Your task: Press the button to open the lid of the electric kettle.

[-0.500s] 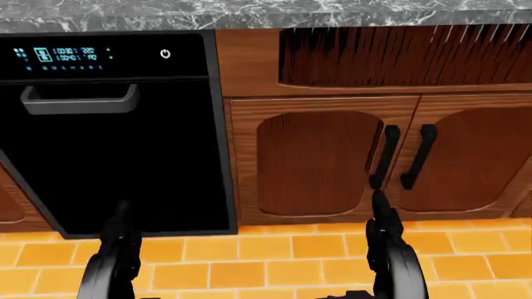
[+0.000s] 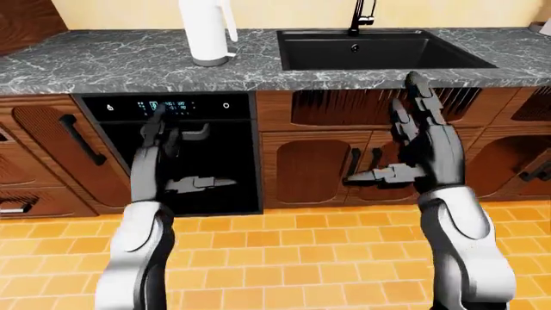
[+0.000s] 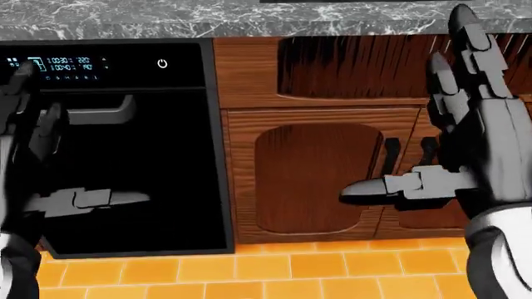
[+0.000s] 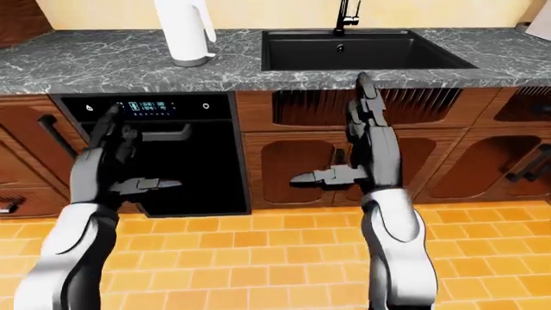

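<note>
The white electric kettle (image 2: 207, 31) stands upright on the grey marble counter (image 2: 103, 64) at the top left of the left-eye view, left of the sink; its top is cut off by the frame edge and its button does not show. My left hand (image 2: 194, 152) is open, fingers up, in front of the black oven. My right hand (image 2: 383, 132) is open, fingers up and thumb pointing left, in front of the wooden cabinet doors. Both hands are far from the kettle, and both are empty.
A black sink (image 2: 379, 48) with a tap (image 2: 362, 14) is set in the counter right of the kettle. A black oven (image 2: 185, 155) with a lit display sits below the kettle. Wooden cabinets (image 2: 314, 168) flank it. The floor (image 2: 284, 258) is orange tile.
Both hands have risen from the bottom of the head view to cabinet height and spread open. The picture has shifted slightly down, so the camera moved a little.
</note>
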